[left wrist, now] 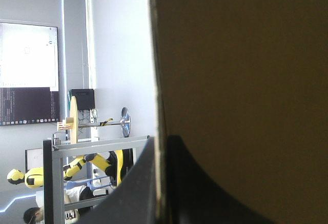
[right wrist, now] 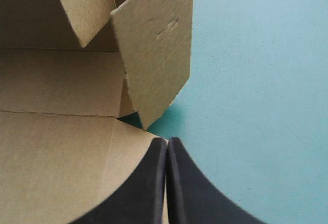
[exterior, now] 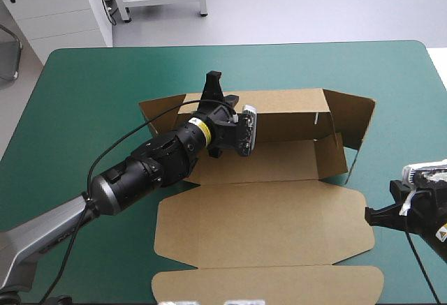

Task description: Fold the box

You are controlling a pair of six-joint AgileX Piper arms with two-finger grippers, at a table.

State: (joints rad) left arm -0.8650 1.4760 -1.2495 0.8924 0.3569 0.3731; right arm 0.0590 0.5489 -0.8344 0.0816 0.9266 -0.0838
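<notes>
at the far wall of the box, the left arm reached in a long slant over the teal-green cover, wrist rolled so the left gripper stood upright over the wall's top edge. its black fingers were pinched almost together on that brown board, whose thin edge ran between them while one face filled the space beside one finger. the tray sat open under the arm, with the lid flat on the near side. well apart, the right gripper hung in the air just beside the lid's edge, fingers pressed together in one point and holding nothing. ahead of it a side flap stood tilted, with bare cover beside it.
</notes>
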